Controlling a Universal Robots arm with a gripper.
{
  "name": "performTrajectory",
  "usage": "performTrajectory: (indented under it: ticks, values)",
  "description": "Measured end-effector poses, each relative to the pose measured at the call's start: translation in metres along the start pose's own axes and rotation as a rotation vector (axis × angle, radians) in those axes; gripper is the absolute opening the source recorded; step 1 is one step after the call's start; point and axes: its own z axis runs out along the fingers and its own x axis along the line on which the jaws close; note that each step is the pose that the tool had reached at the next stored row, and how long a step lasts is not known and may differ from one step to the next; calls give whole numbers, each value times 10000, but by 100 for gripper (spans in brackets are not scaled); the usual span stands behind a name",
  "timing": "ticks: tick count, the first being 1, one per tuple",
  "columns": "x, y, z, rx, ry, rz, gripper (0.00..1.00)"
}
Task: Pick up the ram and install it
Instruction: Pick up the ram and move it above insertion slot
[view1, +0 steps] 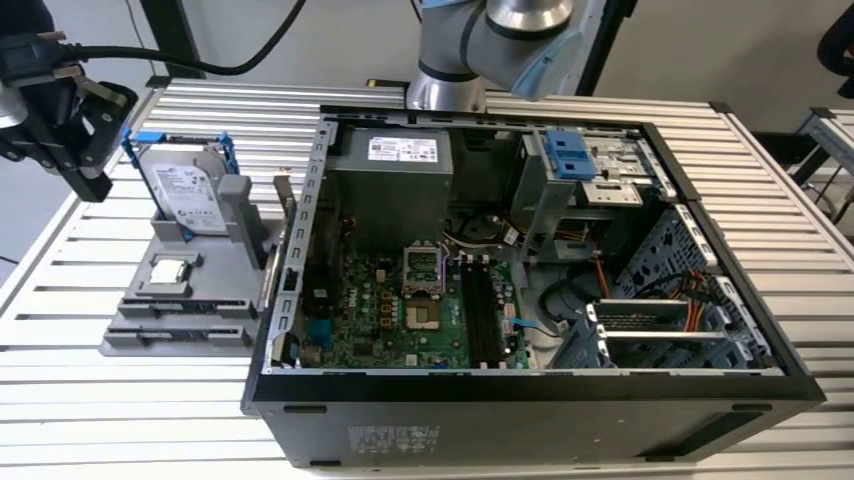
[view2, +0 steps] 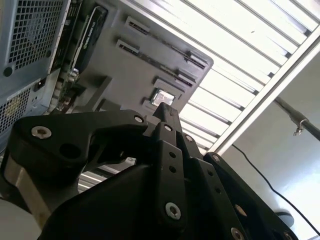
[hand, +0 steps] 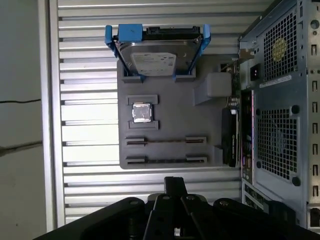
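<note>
The slatted metal table (view1: 120, 420) carries everything here, and its ribs give a flat, firm base. On it, the open computer case (view1: 534, 400) lies on its side, with the long black motherboard slots (view1: 483, 310) facing up. Just beside the case sits the grey tray (hand: 170, 97). It holds the hard drive (hand: 157, 55) in its blue frame, the small square chip (hand: 141, 112) and two thin strips standing on edge in end holders.

My gripper (hand: 175, 185) hangs above the table off the tray's edge, jaws closed together with nothing between them. The ram (hand: 165, 161) is the strip nearest me, apart from my fingertips, and the other strip (hand: 165, 142) runs parallel just beyond it.

I judge the ram light, stiff and thin. It looks brittle if bent and easily scratched along its chips. The place to take hold is the middle of its upper edge, clear of both holders. Room is tight. The neighbouring strip is near on one side, and a black card (hand: 230, 137) stands close to one end.
</note>
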Motion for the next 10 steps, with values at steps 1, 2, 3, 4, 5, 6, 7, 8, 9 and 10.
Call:
performTrajectory:
  ticks: [1, 2, 3, 4, 5, 6, 7, 8, 9, 10]
  values:
    - [0, 0, 0, 0, 0, 1, 0]
    - [0, 0, 0, 0, -1, 1, 0]
    - [1, -1, 0, 0, 0, -1, 0]
    - [2, -1, 0, 0, 0, -1, 0]
    - [2, -1, 0, 0, 0, -1, 0]
    - [2, -1, 0, 0, -1, -1, 0]
    - [3, -1, 0, 0, 0, 0, 0]
    - [3, -1, 0, 0, -1, 0, 0]
    - [4, -1, 0, 0, 0, 1, 0]
    - [4, -1, 0, 0, 0, 0, 0]
